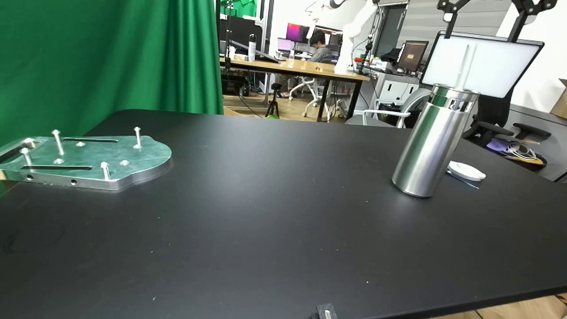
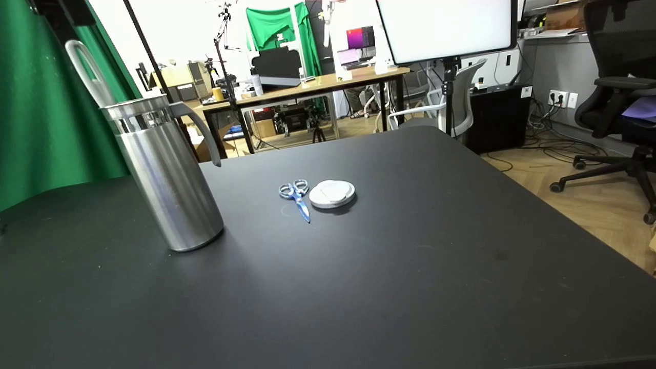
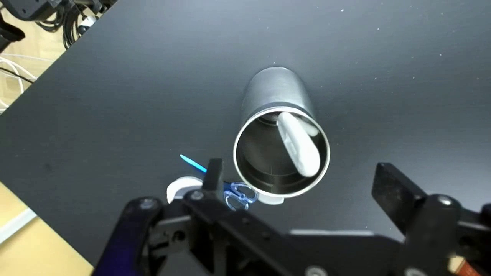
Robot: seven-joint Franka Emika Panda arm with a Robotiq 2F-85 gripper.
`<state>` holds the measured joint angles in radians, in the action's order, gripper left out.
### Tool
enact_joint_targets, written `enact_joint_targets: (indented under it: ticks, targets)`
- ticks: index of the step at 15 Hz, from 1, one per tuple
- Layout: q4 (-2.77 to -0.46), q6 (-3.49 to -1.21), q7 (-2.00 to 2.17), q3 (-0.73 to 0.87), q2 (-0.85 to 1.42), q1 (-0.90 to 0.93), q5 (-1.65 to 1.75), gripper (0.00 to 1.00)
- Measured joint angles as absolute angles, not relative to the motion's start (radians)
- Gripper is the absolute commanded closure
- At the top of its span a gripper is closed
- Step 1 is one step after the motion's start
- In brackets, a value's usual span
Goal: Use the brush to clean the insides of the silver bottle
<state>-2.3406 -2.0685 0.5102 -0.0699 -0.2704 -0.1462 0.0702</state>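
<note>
The silver bottle [image 1: 432,146] stands on the black table without a lid. It shows in an exterior view [image 2: 169,192] with its grey side handle, and from above in the wrist view [image 3: 274,90]. The brush [image 1: 465,66] stands inside it, its white handle sticking out past the rim. The looped handle [image 2: 101,92] leans to one side of the mouth. In the wrist view the brush handle [image 3: 299,149] rests toward the right of the opening; the brush head is hidden. My gripper [image 3: 300,167] is open and empty above the bottle, fingers wide apart, touching nothing.
Blue scissors [image 2: 297,197] and a round white lid [image 2: 333,195] lie on the table beside the bottle. A flat greenish plate with pegs [image 1: 106,159] lies at the table's edge. A green curtain [image 1: 110,53] hangs behind it.
</note>
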Motion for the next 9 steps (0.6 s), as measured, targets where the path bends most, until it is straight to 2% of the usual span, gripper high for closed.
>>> enact_joint_targets:
  ticks: [1,2,3,9]
  targets:
    - [-2.345,-2.068,0.522,-0.070,-0.262,-0.145,0.066,0.00]
    - [-2.350,-2.068,0.533,-0.070,-0.255,-0.142,0.059,0.25]
    - [-2.354,-2.069,0.542,-0.070,-0.249,-0.139,0.058,0.26]
    - [-2.367,-2.070,0.562,-0.070,-0.242,-0.135,0.059,0.67]
